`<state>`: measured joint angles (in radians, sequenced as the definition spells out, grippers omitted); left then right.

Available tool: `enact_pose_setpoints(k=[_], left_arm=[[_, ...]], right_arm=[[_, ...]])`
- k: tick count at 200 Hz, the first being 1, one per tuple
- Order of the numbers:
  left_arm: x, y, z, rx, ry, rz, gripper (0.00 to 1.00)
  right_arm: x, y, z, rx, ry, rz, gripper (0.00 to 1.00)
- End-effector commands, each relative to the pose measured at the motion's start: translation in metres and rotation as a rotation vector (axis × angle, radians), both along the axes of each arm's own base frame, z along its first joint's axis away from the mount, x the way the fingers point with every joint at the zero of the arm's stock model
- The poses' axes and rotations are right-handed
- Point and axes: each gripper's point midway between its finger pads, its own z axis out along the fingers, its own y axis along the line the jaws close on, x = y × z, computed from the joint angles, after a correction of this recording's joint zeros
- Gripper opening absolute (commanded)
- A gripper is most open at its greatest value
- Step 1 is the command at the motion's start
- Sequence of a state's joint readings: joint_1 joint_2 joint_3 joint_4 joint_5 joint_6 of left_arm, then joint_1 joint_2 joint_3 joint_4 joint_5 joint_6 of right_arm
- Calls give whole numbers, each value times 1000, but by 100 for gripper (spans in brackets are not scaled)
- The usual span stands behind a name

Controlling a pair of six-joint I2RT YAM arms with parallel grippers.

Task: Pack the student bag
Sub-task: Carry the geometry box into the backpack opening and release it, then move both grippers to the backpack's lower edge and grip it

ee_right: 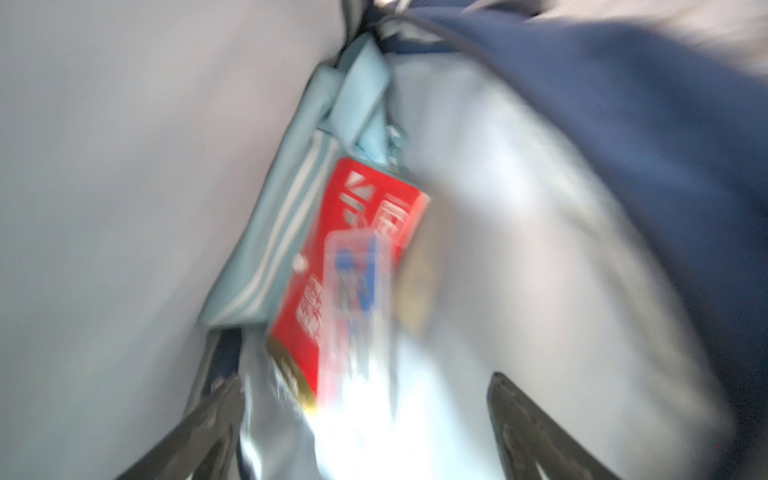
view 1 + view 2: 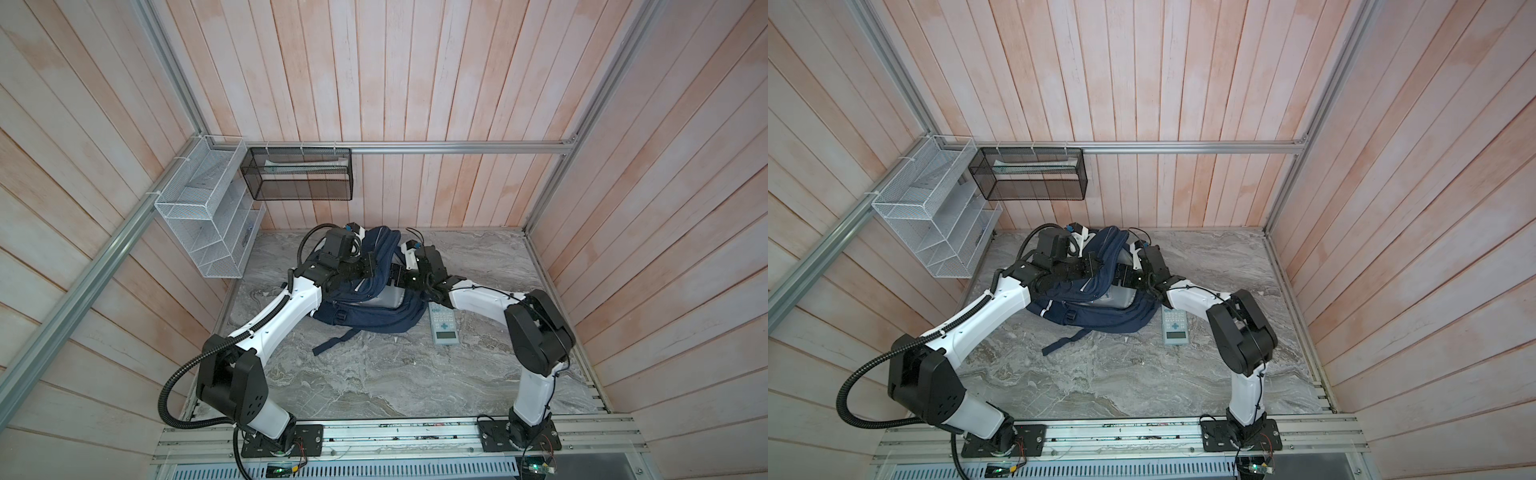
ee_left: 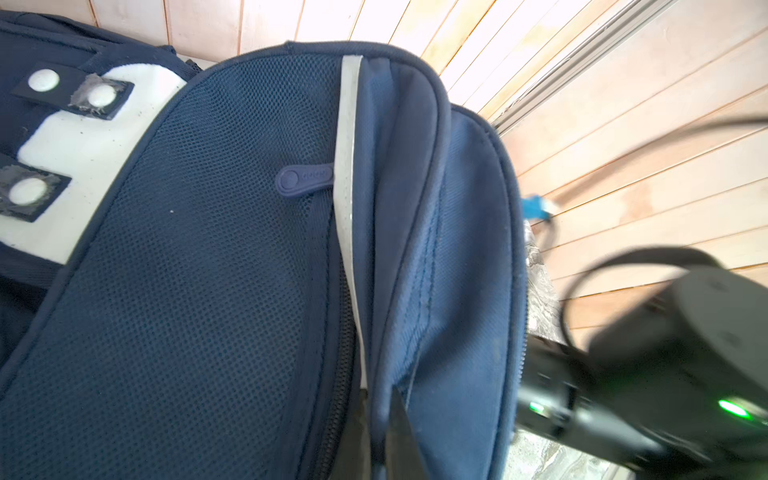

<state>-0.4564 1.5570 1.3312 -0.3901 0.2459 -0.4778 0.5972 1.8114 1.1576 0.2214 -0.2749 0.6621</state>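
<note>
The right gripper sits inside the mouth of the student bag. Its jaws are spread wide and nothing is caught between them. Straight ahead of it, deeper in the pale lining, lie a red packet with a clear case on top, and a light-blue striped pouch just beside them. This view is blurred, so finer detail cannot be told.

The left gripper is clamped on a fold of the bag's navy fabric next to the white stripe. It lifts the upper flap, so the opening gapes towards the right arm.

The bag lies near the back of the table, between the two grippers, with its long axis running roughly from left to right.

A calculator lies flat on the table just beside the bag, on the right arm's side. Its length runs roughly crosswise to the bag's. It lies nearer the robot's base than the right gripper, partly under that forearm, and well apart from the left gripper.

The right arm is probably the one to fetch it. It would have to draw back out of the mouth and turn down towards the table.
</note>
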Motion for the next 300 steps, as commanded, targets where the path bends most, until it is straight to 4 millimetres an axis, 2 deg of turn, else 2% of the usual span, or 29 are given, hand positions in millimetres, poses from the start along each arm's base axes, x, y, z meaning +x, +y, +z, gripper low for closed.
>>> enact_pose_setpoints(k=[1, 6, 19, 33, 50, 62, 71, 85, 103, 119, 134, 153, 173, 188, 206, 221, 247, 256, 270, 300], left_arm=[[-6, -12, 17, -73, -45, -36, 3], [-6, -13, 15, -76, -45, -38, 7], [-8, -14, 11, -88, -41, -43, 16], [-11, -13, 9, -101, -40, -41, 24], [-16, -9, 7, -107, -34, -29, 46], [-21, -2, 5, -113, -23, -8, 67], [-25, 8, 0, -124, -8, 19, 78], [-31, 31, -10, -167, 31, 92, 87], [-40, 66, -28, -273, 80, 172, 90], [-49, 98, -47, -358, 111, 248, 88], [-57, 126, -66, -357, 126, 336, 87], [-59, 149, -77, -353, 101, 427, 84], [-46, 160, -81, -390, 60, 456, 82], [-27, 164, -83, -351, 29, 462, 78], [-5, 173, -98, -293, 37, 489, 73], [8, 167, -107, -287, 66, 453, 59], [14, 163, -116, -293, 101, 441, 51], [15, 162, -114, -295, 95, 436, 35], [15, 156, -112, -319, 113, 411, 1], [-2, 138, -94, -391, 135, 357, 0]], right_arm=[[-13, -36, 17, -93, -119, -67, 93], [-17, -44, 18, -127, -144, -84, 98], [-30, -65, 21, -213, -199, -125, 98], [-50, -74, 33, -252, -289, -56, 98], [-64, -90, 34, -202, -331, -85, 98], [-77, -86, 32, -139, -318, 7, 98], [-85, -82, 28, -116, -287, 49, 96], [-95, -72, 21, -148, -264, 93, 90], [-110, -57, 13, -207, -280, 72, 86], [-127, -39, 13, -223, -317, 41, 82], [-146, -13, 13, -224, -352, 44, 77], [-159, 26, 9, -205, -359, 74, 73], [-158, 71, 0, -209, -376, 113, 70], [-153, 104, -10, -255, -401, 162, 67], [-145, 135, -17, -266, -405, 208, 61], [-137, 146, -20, -252, -412, 209, 57], [-122, 151, -30, -228, -403, 197, 57], [-118, 152, -36, -228, -398, 187, 59], [-110, 155, -43, -255, -409, 174, 64], [-81, 163, -45, -301, -448, 132, 68]])
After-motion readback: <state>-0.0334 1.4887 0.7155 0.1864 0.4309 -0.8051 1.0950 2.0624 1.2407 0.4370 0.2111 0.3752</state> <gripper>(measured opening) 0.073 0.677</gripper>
